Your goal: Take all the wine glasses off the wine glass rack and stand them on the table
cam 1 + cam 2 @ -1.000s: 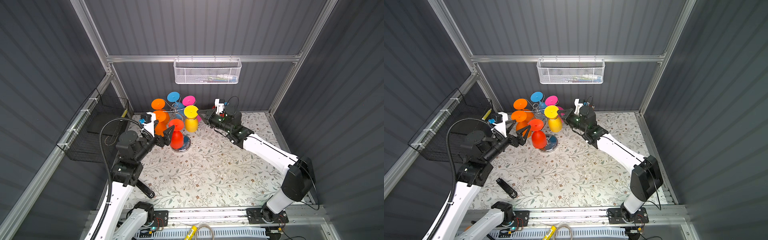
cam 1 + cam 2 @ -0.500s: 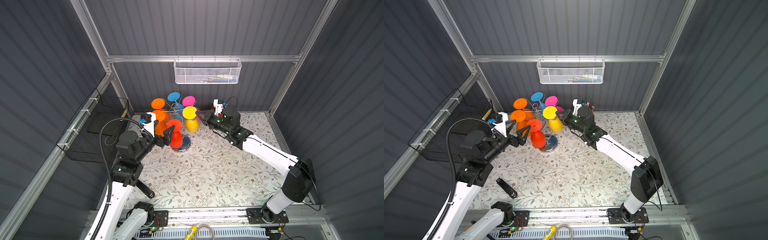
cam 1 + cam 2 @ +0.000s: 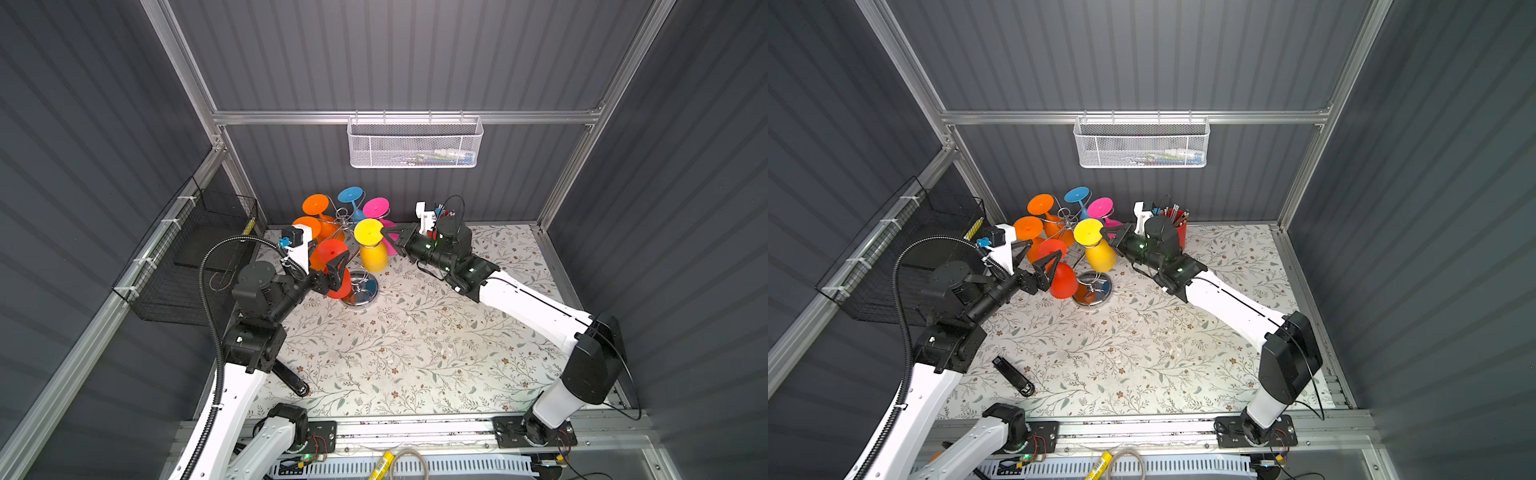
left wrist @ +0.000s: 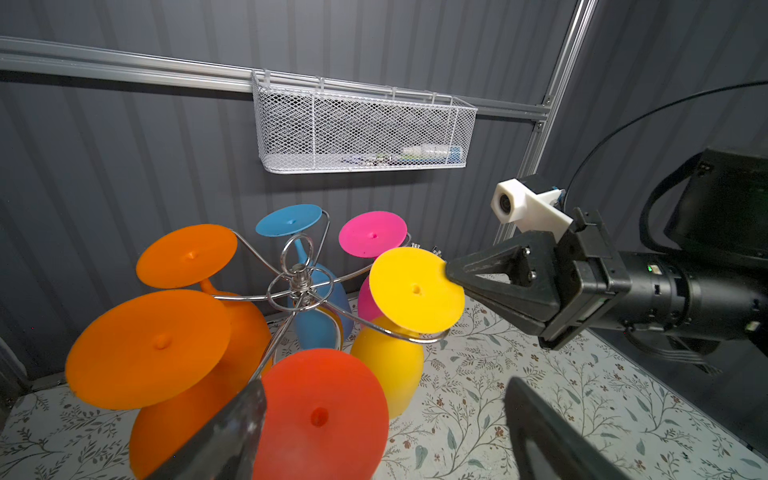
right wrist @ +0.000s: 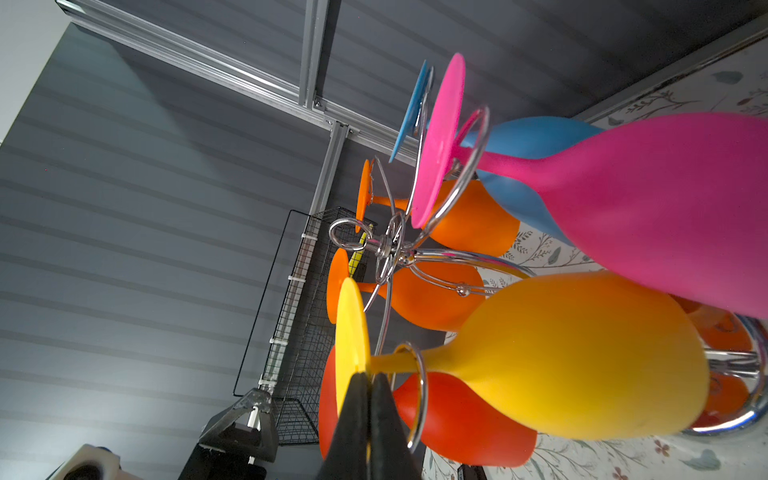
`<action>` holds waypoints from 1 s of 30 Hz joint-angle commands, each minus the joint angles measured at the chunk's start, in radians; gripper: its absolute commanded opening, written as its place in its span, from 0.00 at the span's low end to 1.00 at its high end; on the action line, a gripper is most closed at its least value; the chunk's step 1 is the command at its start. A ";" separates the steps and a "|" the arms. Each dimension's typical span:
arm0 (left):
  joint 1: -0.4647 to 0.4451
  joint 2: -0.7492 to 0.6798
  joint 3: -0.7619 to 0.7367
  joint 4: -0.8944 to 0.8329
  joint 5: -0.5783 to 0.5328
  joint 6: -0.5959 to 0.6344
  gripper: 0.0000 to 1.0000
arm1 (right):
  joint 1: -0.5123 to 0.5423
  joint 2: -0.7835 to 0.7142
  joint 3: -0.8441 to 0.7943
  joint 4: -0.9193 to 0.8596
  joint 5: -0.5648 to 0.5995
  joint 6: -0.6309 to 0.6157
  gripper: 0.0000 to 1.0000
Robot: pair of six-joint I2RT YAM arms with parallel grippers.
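Wine glass rack point(image 3: 366, 290) stem seems largely hidden by glasses point(image 3: 374, 257).

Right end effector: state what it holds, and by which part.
The right end effector is shut on the yellow wine glass, pinching the outer rim of its foot disc.

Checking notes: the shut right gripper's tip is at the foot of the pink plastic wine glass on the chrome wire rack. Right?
Not pink: in the left wrist view the shut right gripper is at the foot of the yellow plastic wine glass.
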 commanded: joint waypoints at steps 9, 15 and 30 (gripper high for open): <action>-0.008 -0.015 -0.014 0.000 0.006 0.015 0.90 | 0.011 -0.082 -0.082 0.033 0.023 -0.020 0.00; -0.009 -0.008 -0.015 -0.001 0.000 0.018 0.90 | 0.018 -0.121 -0.123 0.034 0.035 -0.028 0.00; -0.009 0.002 -0.018 -0.001 -0.007 0.019 0.90 | 0.073 -0.136 -0.139 0.039 0.056 -0.031 0.00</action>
